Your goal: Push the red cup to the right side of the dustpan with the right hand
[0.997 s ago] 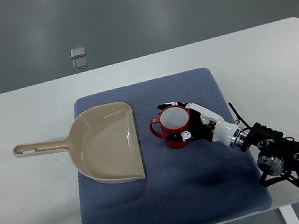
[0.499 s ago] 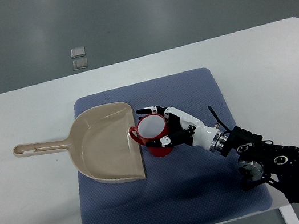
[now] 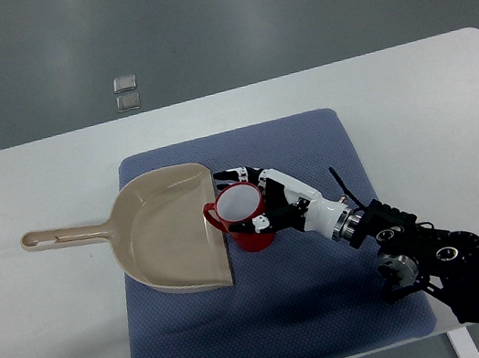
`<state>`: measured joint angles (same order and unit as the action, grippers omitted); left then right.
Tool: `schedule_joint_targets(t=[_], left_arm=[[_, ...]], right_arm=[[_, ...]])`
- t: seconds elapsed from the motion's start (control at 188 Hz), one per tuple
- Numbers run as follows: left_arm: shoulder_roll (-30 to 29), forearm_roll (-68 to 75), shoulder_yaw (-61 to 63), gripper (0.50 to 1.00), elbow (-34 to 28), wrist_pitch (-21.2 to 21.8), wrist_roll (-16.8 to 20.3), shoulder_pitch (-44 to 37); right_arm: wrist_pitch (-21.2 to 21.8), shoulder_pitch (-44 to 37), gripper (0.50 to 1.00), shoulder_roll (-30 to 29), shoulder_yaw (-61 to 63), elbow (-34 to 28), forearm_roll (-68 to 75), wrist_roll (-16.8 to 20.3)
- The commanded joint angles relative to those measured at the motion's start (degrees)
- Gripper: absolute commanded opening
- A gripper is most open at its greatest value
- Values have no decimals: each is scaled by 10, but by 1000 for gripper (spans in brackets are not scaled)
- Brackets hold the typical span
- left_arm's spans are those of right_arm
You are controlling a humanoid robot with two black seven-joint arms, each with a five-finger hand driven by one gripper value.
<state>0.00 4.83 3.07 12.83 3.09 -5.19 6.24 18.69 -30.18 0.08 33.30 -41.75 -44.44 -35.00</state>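
Red cup [image 3: 243, 217] sits between the right hand's [image 3: 267, 204] curled fingers [image 3: 232, 177], touching the dustpan [image 3: 170, 233].

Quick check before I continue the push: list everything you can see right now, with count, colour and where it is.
red cup: one, red with white inside, upright on the mat, against the dustpan's right edge, handle over the pan lip
dustpan: one, beige, on the mat's left part, handle pointing left over the table
mat: one, blue, centre of the table
table: one, white
small square tiles: two, grey, on the floor beyond the table
right hand: one, black and white, fingers curled around the cup's right side, arm from lower right
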Motion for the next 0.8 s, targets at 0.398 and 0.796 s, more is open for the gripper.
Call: schedule_joint_targets(t=[0.398,0.796], left_arm=[[0,0,0,1000,0,0,0,0],[0,0,0,1000,0,0,0,0]], right_arm=[[26,-14,932,31,11,-11,8,0],[18,-48,932,52,26,-8,124,0]])
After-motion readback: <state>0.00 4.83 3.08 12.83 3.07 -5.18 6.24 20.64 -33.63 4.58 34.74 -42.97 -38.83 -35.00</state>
